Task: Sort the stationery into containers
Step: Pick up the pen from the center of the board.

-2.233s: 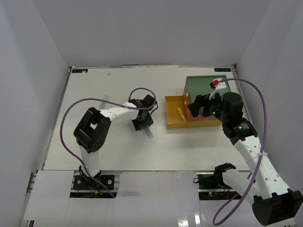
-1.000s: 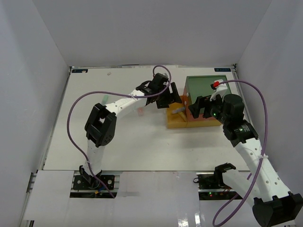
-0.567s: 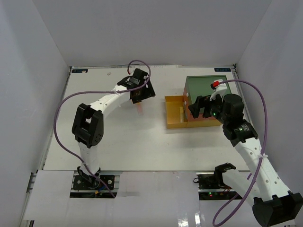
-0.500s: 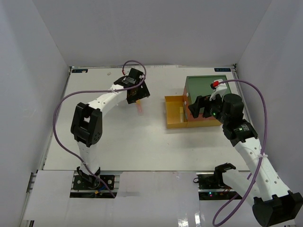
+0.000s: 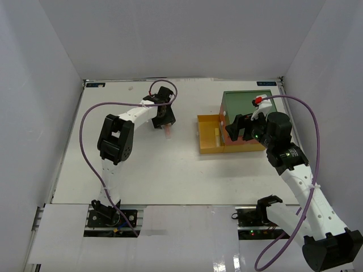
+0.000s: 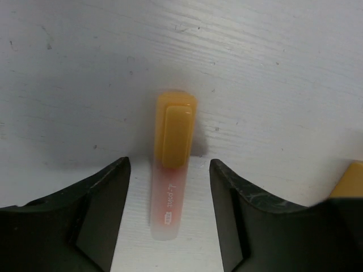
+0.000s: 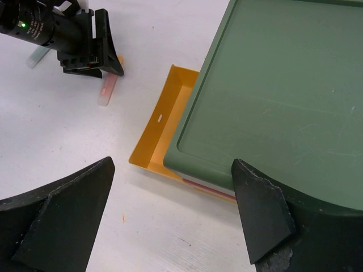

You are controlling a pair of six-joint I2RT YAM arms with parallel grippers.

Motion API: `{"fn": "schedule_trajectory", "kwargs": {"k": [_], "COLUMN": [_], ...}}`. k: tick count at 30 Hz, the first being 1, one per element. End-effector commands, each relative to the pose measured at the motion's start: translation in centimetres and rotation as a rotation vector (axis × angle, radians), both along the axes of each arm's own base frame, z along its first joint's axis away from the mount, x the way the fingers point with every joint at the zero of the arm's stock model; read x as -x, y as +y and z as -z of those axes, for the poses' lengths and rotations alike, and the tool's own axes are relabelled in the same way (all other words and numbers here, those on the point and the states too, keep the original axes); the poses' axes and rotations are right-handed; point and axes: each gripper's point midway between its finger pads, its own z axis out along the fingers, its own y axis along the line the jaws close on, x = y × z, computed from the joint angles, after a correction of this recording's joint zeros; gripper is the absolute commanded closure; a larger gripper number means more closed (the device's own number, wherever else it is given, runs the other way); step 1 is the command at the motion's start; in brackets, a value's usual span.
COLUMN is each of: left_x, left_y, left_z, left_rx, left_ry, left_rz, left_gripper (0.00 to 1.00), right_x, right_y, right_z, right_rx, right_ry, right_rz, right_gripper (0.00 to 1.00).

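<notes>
An orange marker (image 6: 173,170) with a yellow-orange cap lies flat on the white table. My left gripper (image 6: 170,226) is open right over it, one finger on each side, neither touching. In the top view the left gripper (image 5: 164,117) is left of the containers, with the marker (image 5: 168,132) just below it. The stacked drawers have a green top (image 5: 249,110) and a thin red-orange middle (image 7: 211,187). The yellow bottom drawer (image 5: 200,136) is pulled out to the left, with a yellow stick (image 5: 217,134) inside. My right gripper (image 7: 170,218) is open and empty above the box's near left corner.
A pale teal pen (image 7: 34,56) lies on the table behind the left gripper (image 7: 85,45). White walls enclose the table on three sides. The right arm's purple cable (image 5: 309,113) loops over the box's right side.
My left arm swung from the open yellow drawer back to the left and came down over the orange marker. The right arm and the drawers have not moved.
</notes>
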Motion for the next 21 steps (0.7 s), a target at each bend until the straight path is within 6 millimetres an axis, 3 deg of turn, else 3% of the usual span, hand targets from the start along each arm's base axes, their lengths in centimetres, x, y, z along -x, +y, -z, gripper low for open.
{"fn": "schedule_trajectory", "kwargs": {"k": [1,5,9,10,13,17,21], "left_x": [-0.4,0.4,1.2,1.4,1.8,3.3,4.8], "left_y": [-0.3,-0.8,-1.9,-2.3,-3.9,-8.7,-13.6], "left_z": [-0.4,0.4,0.5,0.3,-0.7,-4.2,-9.2], "left_rx": [0.004,0.032,0.068,0.084,0.129,0.273,0.439], "left_ry": [-0.005,0.031,0.051,0.055,0.045,0.022,-0.029], "left_rz": [0.008,0.018,0.043,0.052,0.088,0.191,0.286], "left_gripper": [0.34,0.52,0.82,0.85,0.89,0.89,0.88], "right_x": [0.0,0.0,0.0,0.0,0.0,0.1,0.0], "right_y": [0.0,0.0,0.0,0.1,0.1,0.0,0.0], "right_z": [-0.1,0.0,0.0,0.1,0.0,-0.1,0.0], "right_rx": [-0.001,-0.001,-0.002,-0.003,-0.003,-0.004,-0.003], "right_ry": [-0.017,-0.015,-0.015,-0.015,-0.017,-0.021,-0.018], "right_rz": [-0.001,0.001,-0.001,-0.002,-0.004,0.000,0.001], "right_gripper": [0.10,0.10,0.10,0.10,0.10,0.10,0.10]}}
